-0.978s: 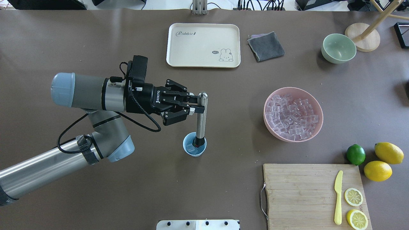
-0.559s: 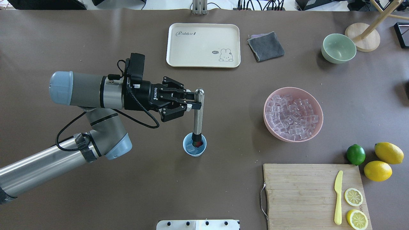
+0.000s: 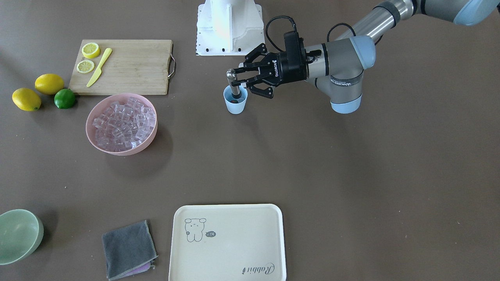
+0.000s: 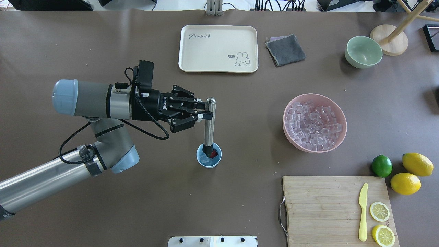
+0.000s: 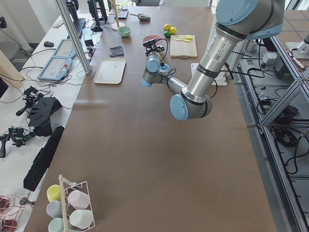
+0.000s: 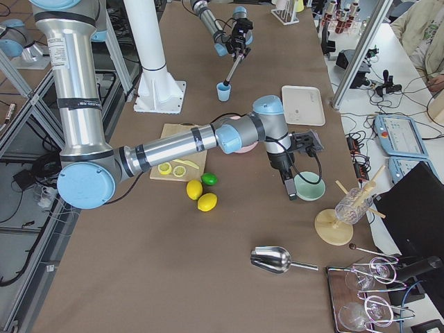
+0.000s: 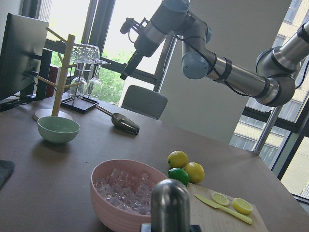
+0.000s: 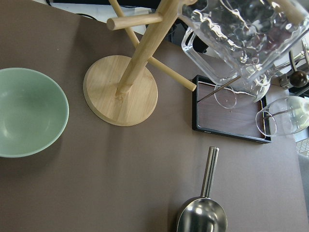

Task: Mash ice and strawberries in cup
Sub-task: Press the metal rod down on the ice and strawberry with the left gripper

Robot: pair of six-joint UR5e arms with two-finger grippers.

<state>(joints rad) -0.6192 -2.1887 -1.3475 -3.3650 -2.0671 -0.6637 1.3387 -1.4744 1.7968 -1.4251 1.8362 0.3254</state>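
One light blue cup (image 4: 209,165) is standing mid-table, holding one red strawberry (image 4: 214,154) and ice (image 4: 204,159) too blurred to count. One pink bowl (image 4: 291,141) of many more cubes is sitting well to its right, with two lemons (image 4: 417,164) and one lime (image 4: 381,166) beyond. My left gripper (image 4: 205,114) is clamping one steel muddler (image 4: 208,128) near its top, the dark tip down inside the cup. Whether my right gripper (image 6: 291,193) is clenched or released, I cannot tell.
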